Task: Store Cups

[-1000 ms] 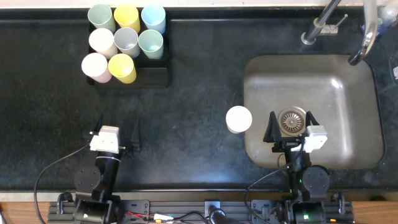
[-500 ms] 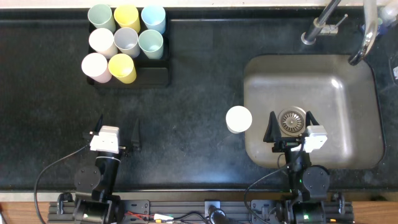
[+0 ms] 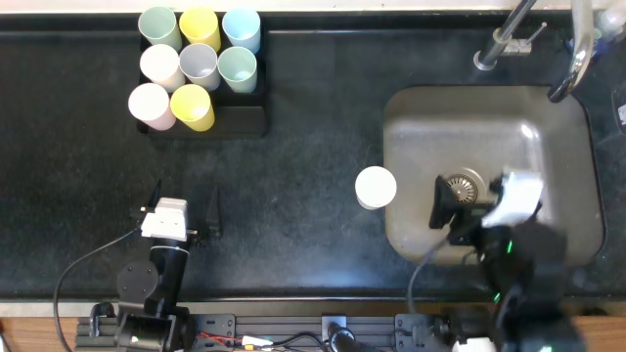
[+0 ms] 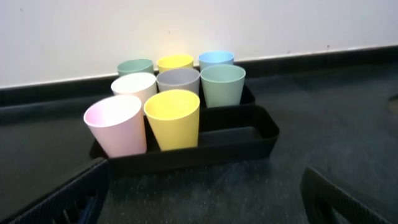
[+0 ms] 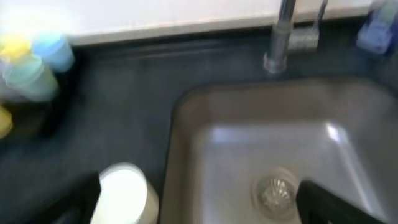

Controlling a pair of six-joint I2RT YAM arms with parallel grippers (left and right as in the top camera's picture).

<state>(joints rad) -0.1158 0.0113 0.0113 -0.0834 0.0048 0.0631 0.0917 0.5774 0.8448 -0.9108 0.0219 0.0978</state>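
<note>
Top view: a black tray sits at the far left of the dark counter; it holds eight cups in pastel colours, with one near corner slot free; a lone white cup stands upright on the counter, just beside the left rim of the steel sink; the left gripper sits low near its base, well apart from the tray, its claw spread wide and holding nothing; the right gripper hangs above the sink by the drain, blurred.

Left wrist view: the left gripper faces the tray, fingers set wide at either side; a pink cup and a yellow cup stand in the nearest row; the free slot lies beside the yellow cup.

Right wrist view: the right gripper is spread wide with nothing between its fingers; the white cup is near one finger, on the counter just outside the sink; the faucet rises behind the basin.
</note>
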